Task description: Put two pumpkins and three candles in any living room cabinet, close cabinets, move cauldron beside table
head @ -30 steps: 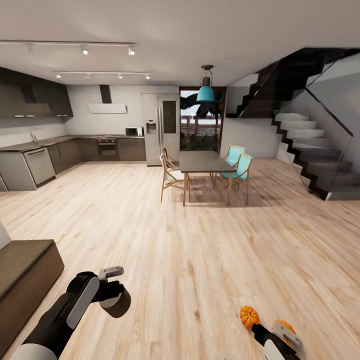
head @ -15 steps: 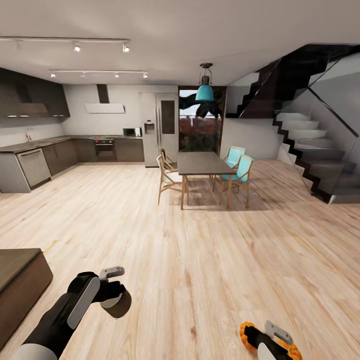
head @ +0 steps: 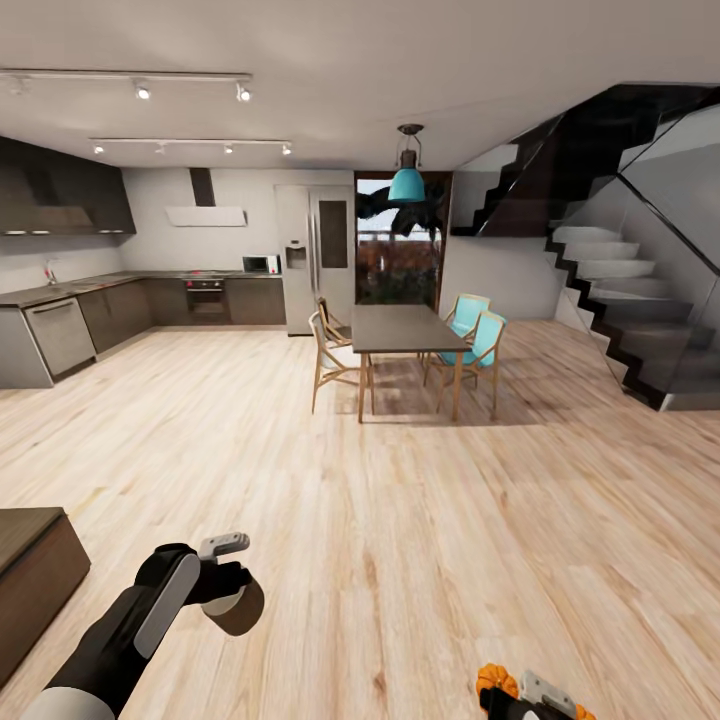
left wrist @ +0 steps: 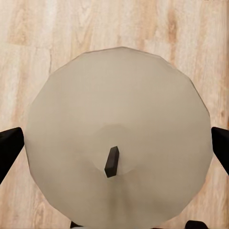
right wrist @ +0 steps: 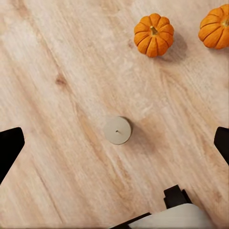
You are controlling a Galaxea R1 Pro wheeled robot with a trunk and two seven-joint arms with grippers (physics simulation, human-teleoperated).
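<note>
The whole head view has slid since a second ago, so the camera has turned: the dark-brown cabinet (head: pixel 30 575) now shows less of itself at the lower left, and the dining table (head: pixel 400 328) sits slightly further left. The right gripper (head: pixel 535 698) has dropped toward the bottom edge, an orange pumpkin (head: pixel 496 681) just beside it. The left gripper (head: pixel 228 580) pinches a pale candle (left wrist: pixel 117 138) between its dark fingers (left wrist: pixel 9 150), the black wick plainly visible. The right gripper's fingers are spread wide above the wood floor (right wrist: pixel 57 143), empty, over a small candle (right wrist: pixel 117 130) and two pumpkins (right wrist: pixel 153 34) (right wrist: pixel 215 26). No readable writing appears.
</note>
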